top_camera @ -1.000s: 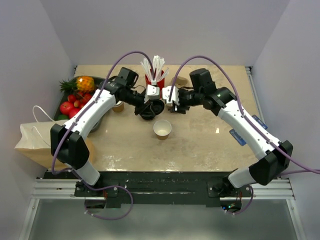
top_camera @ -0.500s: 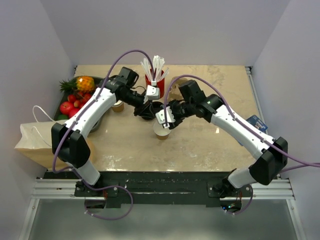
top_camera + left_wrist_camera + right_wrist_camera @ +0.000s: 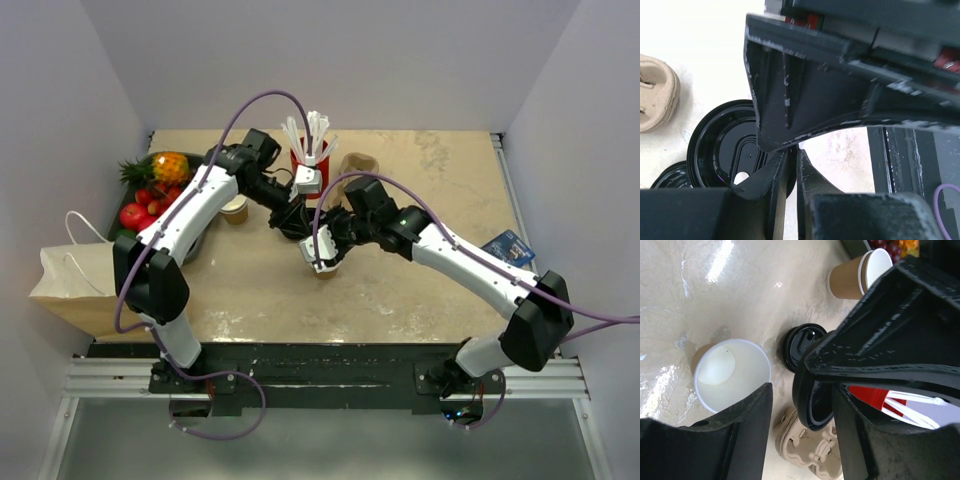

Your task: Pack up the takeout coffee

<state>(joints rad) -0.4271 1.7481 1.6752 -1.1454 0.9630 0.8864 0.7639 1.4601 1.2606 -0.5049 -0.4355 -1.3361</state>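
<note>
A loose black lid lies mid-table just near of the red straw cup (image 3: 310, 160). The left gripper (image 3: 297, 205) hangs over that spot with its fingers (image 3: 774, 190) drawn almost together, leaving a thin slit. Their tips pinch the rim of another loose black lid (image 3: 727, 150), which is tilted up on edge right beside the first. The right gripper (image 3: 325, 258) is spread wide and grips nothing. It hovers just near of the lid on the table, with the lidless cup (image 3: 732, 372) by its left finger and white inside showing. A pulp cup carrier (image 3: 355, 165) lies to the right of the straw cup. Another tan cup (image 3: 235, 210) sits left of that lid, near the fruit (image 3: 150, 190). A paper bag (image 3: 70, 280) lies at the table's left edge.
</note>
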